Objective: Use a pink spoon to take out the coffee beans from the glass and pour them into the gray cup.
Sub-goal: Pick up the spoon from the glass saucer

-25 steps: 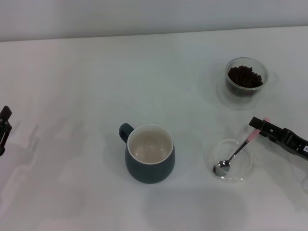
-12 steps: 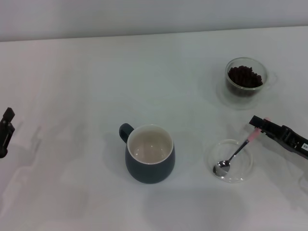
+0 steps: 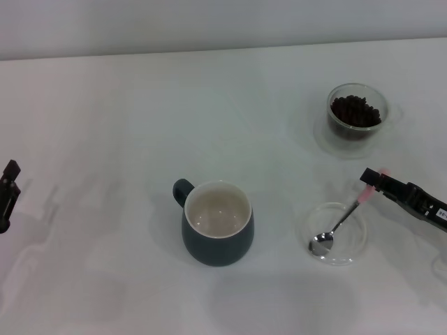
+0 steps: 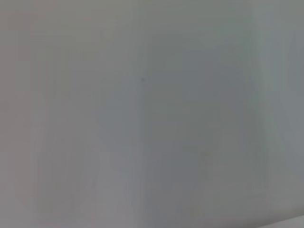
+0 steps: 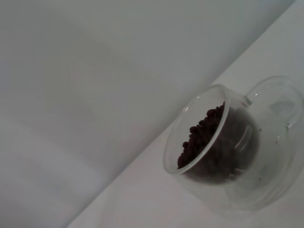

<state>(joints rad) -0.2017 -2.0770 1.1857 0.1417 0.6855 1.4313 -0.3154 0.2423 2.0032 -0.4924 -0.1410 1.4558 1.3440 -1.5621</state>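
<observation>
- Across the whole head view I see the white worktop (image 3: pixel 105 105) carrying everything.
- Left gripper (image 3: pixel 8 192) sits at the far left edge of the worktop, well apart from all the vessels; only a dark sliver of it shows, so I cannot tell if it is released or clenched. Its wrist view gives me nothing but blank grey.
- Gray cup (image 3: pixel 217 223) stands upright near the middle front, loop handle toward my left, cream inside visible, no beans in it that I can see.
- Right gripper (image 3: pixel 372 179) reaches in from the right edge, its tip at the pink end of the spoon; it is part open, still closing around the handle, though the contact is small in view.
- Glass (image 3: pixel 357 112) stands upright at the back right, well apart from the cup, also seen close in the right wrist view (image 5: pixel 223 142).
- Shallow clear dish (image 3: pixel 334 232) lies right of the cup, in front of the glass.
- Pink spoon (image 3: pixel 341 222) slants up from the dish, metal bowl resting in it.
- Coffee beans (image 3: pixel 356 110) heaped inside the glass.
</observation>
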